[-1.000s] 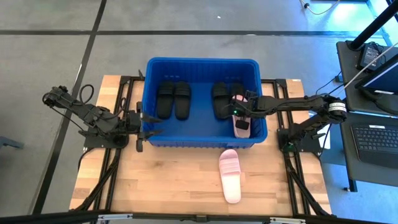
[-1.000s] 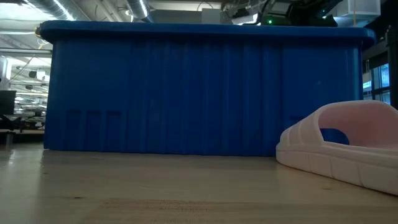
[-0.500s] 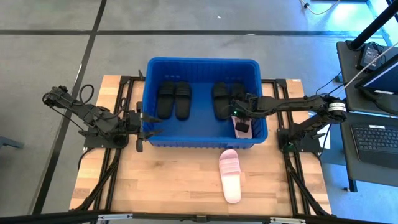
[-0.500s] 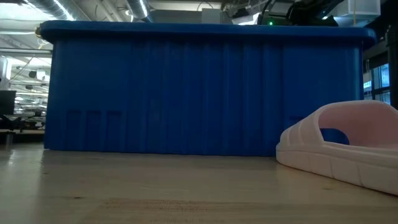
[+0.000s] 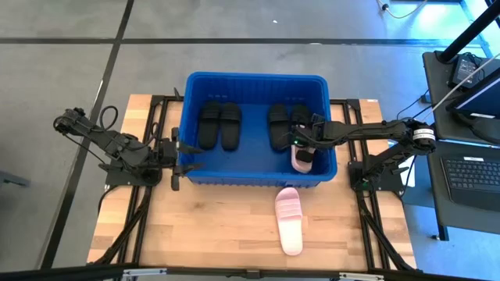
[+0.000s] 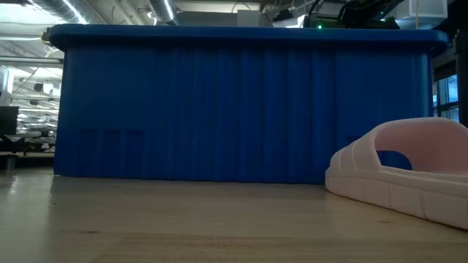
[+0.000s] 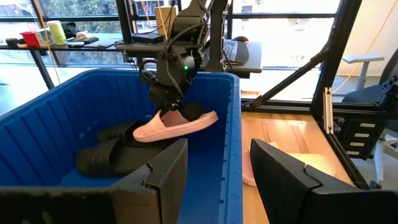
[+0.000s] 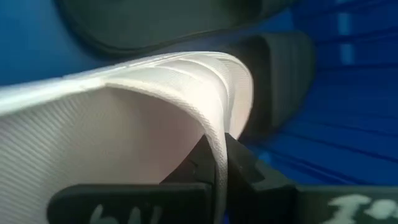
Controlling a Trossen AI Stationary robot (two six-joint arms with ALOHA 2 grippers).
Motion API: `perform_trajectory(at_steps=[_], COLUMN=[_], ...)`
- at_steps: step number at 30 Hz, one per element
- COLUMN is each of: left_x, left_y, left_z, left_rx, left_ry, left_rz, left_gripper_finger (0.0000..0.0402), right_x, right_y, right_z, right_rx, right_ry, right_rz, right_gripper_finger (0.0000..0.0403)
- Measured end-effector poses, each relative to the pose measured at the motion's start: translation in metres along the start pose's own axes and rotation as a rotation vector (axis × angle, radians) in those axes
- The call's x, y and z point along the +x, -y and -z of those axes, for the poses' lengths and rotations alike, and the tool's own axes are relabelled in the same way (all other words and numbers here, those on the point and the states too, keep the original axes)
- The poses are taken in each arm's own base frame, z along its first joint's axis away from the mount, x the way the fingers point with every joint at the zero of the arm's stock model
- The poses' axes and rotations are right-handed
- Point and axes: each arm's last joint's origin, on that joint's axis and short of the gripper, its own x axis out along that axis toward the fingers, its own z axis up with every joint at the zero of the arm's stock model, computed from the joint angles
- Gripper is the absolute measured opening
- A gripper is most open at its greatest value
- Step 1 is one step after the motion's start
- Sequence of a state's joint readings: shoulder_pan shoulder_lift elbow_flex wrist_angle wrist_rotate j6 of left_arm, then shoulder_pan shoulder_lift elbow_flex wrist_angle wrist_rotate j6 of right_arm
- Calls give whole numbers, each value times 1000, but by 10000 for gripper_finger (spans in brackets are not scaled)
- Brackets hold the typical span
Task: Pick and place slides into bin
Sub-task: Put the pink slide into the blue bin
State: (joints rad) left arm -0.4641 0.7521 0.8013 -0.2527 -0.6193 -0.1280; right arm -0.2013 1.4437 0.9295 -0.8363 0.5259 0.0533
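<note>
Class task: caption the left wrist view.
Right gripper holds a pink slide over black slides inside the blue bin.

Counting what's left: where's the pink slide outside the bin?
In the high view, the pink slide lies on the table, just in front of the bin's right end.

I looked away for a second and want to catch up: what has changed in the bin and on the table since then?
The right gripper, still shut on the pink slide, shifted it slightly inside the bin, beside the black slides. The left gripper stayed open at the bin's left wall, and the other pink slide stayed on the table.
</note>
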Motion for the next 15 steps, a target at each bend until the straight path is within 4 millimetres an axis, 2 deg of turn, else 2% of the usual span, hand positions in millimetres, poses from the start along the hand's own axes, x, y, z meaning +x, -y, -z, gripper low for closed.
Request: perform_trajectory(at_steps=[9, 15], left_x=[0, 0], left_y=[0, 0], left_z=[0, 0], left_rx=[0, 0], left_ry=[0, 0], left_rz=[0, 0], left_gripper_finger=[171, 171], right_x=[0, 1], right_y=[1, -1], right_z=[0, 0], right_rx=[16, -6], right_ry=[3, -6], right_rz=[24, -56], right_gripper_finger=[14, 42])
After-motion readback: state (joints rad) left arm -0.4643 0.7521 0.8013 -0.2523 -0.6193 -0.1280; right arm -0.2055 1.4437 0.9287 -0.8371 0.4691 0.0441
